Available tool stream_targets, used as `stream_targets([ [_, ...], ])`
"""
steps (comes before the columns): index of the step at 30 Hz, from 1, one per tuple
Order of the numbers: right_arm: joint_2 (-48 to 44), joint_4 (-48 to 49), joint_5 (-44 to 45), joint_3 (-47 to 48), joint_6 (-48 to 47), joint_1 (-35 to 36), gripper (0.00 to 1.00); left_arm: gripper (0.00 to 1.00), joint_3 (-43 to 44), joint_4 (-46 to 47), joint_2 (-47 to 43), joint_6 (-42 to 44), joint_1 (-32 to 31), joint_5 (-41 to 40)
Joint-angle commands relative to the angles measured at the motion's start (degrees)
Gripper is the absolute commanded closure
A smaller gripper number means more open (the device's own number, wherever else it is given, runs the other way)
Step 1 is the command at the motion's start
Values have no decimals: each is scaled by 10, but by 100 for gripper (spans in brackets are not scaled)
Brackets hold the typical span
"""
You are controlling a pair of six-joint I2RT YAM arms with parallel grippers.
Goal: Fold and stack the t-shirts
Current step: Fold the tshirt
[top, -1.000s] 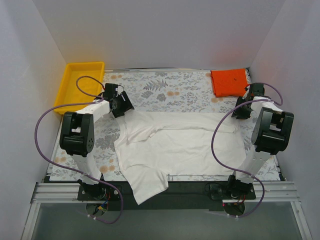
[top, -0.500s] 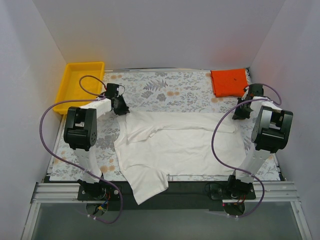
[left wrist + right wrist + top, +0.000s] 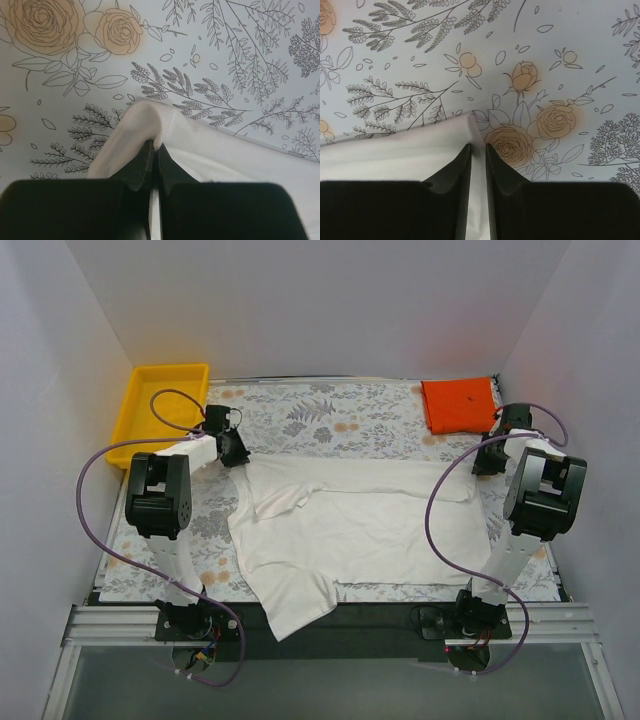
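I am holding the white t-shirt [image 3: 350, 530] by its far edge, left gripper [image 3: 154, 146] clamped on one corner, right gripper [image 3: 478, 147] closing on the other. Its long axis is running between them, its body trailing behind. The folded orange-red t-shirt [image 3: 458, 406] is lying just beyond my right gripper.

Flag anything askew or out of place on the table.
The large white cloth t-shirt lies skewed: its near-left end droops past the flowered table's near edge onto the black frame rail. Nothing else stands out.
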Motion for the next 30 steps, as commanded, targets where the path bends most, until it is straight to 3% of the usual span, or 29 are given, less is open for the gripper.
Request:
stream_targets([
  [1,9,1,29,22,4,-13,79,100,-5,-21,18,36,16,-62],
  [5,-5,2,-10,39,2,-12,75,100,14,-17,20,44,16,-7],
  [11,7,4,-81,64,-20,-11,63,100,30,-19,26,47,15,10],
  [22,46,4,-112,71,-33,-6,66,100,35,-19,33,44,15,2],
  [25,54,3,-102,71,-33,-6,77,100,38,-19,37,41,15,1],
  [26,59,3,-89,72,-33,-6,87,100,37,-19,38,38,15,-2],
  [27,61,3,-82,72,-33,-6,91,100,37,-19,39,35,15,-3],
  [30,75,2,-52,87,-38,-6,99,100,45,-20,46,32,16,-16],
])
